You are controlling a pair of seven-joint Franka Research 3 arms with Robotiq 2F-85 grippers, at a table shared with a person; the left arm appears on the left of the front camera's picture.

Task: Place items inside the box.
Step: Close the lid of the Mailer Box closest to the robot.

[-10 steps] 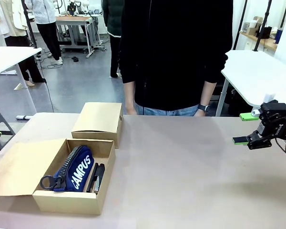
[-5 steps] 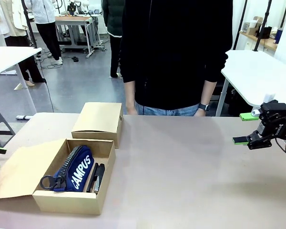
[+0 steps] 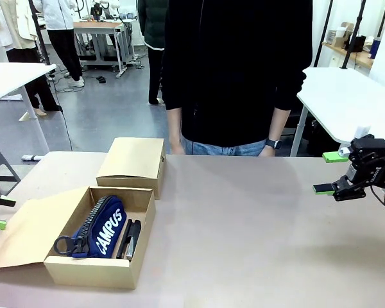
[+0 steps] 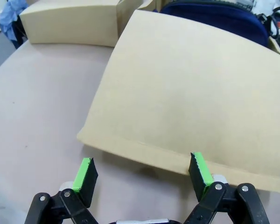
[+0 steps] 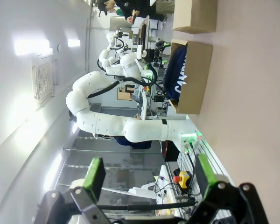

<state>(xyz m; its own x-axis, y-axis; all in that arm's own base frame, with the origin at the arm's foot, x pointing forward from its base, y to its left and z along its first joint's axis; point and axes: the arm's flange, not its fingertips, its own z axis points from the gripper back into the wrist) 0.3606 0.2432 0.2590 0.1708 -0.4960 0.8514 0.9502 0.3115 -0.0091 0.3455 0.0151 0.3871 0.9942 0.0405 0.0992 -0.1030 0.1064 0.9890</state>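
On the desk (image 3: 244, 231) the box (image 3: 83, 266) holds pouch (image 3: 106, 226) and stapler (image 3: 133, 239), so both tools (image 4: 142, 175) (image 3: 330, 173) idle wide apart, empty.

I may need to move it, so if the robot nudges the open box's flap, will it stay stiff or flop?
The flap looks like thin cardboard hinged at a fold, so it would probably swing rather than resist. It lies nearly flat and unsupported, and likely weighs little.

1. A navy zip pouch (image 3: 106, 226) with white "CAMPUS" lettering is seen.
2. A black stapler (image 3: 131, 239) is seen.
3. The box (image 3: 93, 270) is plain tan cardboard.
4. Green pads are borne by the black right gripper (image 3: 330, 172).
5. The table (image 3: 256, 231) is pinkish beige.
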